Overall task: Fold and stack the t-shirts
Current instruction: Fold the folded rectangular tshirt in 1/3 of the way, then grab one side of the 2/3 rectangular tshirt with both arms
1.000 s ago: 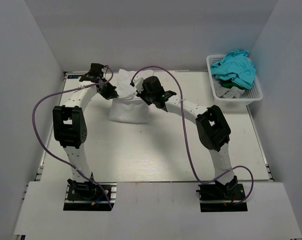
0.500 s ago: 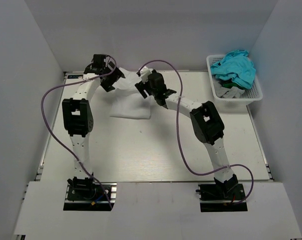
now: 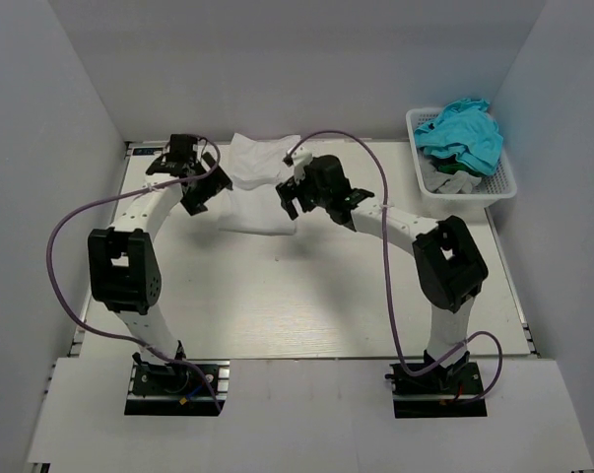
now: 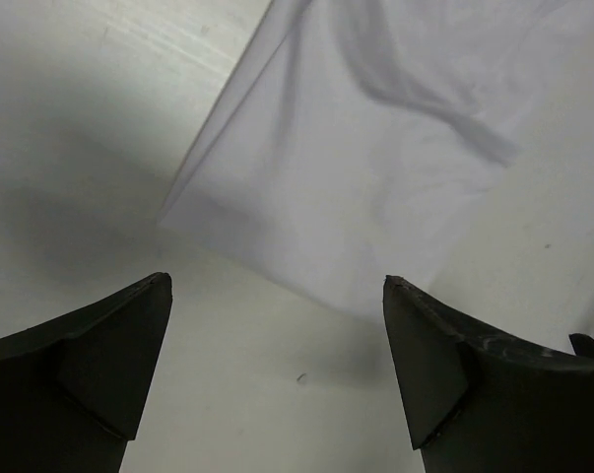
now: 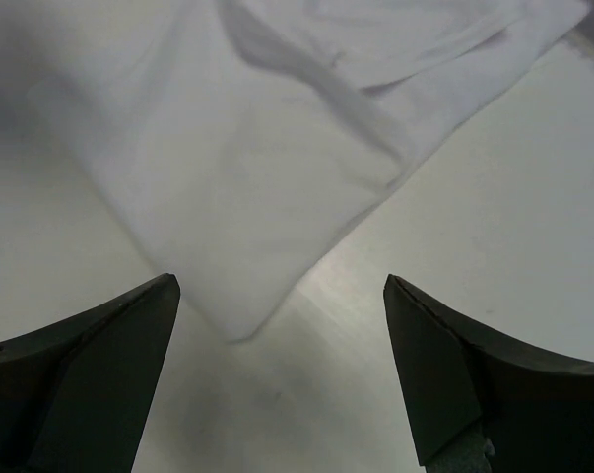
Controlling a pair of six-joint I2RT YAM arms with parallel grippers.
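White t-shirt (image 3: 259, 192) looks folded, lying far centre.
Left gripper (image 4: 277, 286) and right gripper (image 5: 277, 286) spread wide, empty, beside it; turquoise t-shirts (image 3: 462, 133) unfolded in basket (image 3: 504, 184), far right.

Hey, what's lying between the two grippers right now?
The white shirt lies between the left gripper and right gripper; the top view shows it.

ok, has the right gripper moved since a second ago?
Yes. The right gripper has backed off the white t-shirt, shifting slightly toward the basket, jaws now open.
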